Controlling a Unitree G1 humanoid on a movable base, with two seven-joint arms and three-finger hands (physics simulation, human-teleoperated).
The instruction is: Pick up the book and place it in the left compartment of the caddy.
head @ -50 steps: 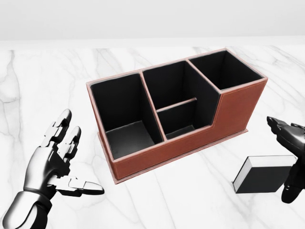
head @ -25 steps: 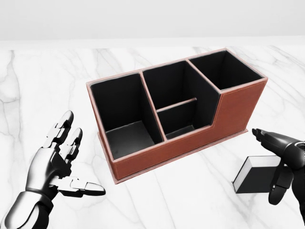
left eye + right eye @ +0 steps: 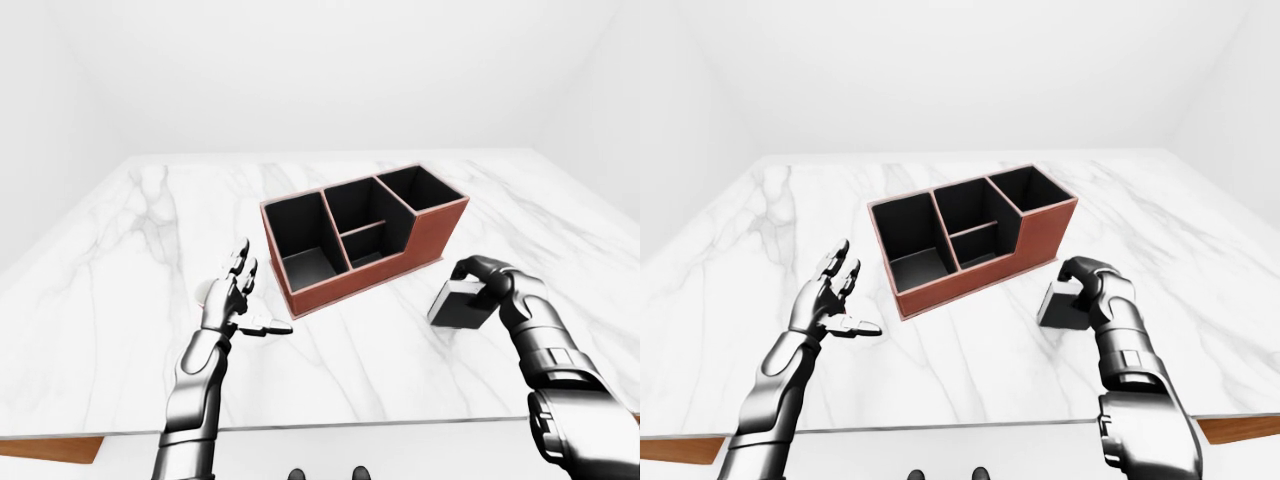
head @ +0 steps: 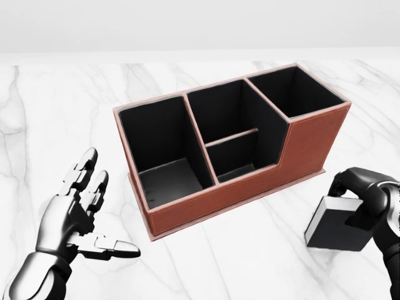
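The right hand (image 4: 365, 203) now has its fingers curled over the top edge of the book (image 4: 331, 228), thumb on the near side, closing round it; half a second ago the same fingers were stretched out above the book without contact. The book has also changed attitude: earlier it stood upright on the marble table (image 4: 250, 262), and it now stands slightly tilted, its left side a little higher than its right, which is in the hand, at the lower right of the head view (whether its lower left corner still touches the table cannot be told). It sits just beside the tall right end of the caddy (image 4: 250, 187), apart from it. The caddy has not moved, and its left compartment (image 4: 159, 153) is empty. The left hand (image 4: 78, 222) hovers over the table at lower left, fingers spread wide and holding nothing, almost unchanged in position.
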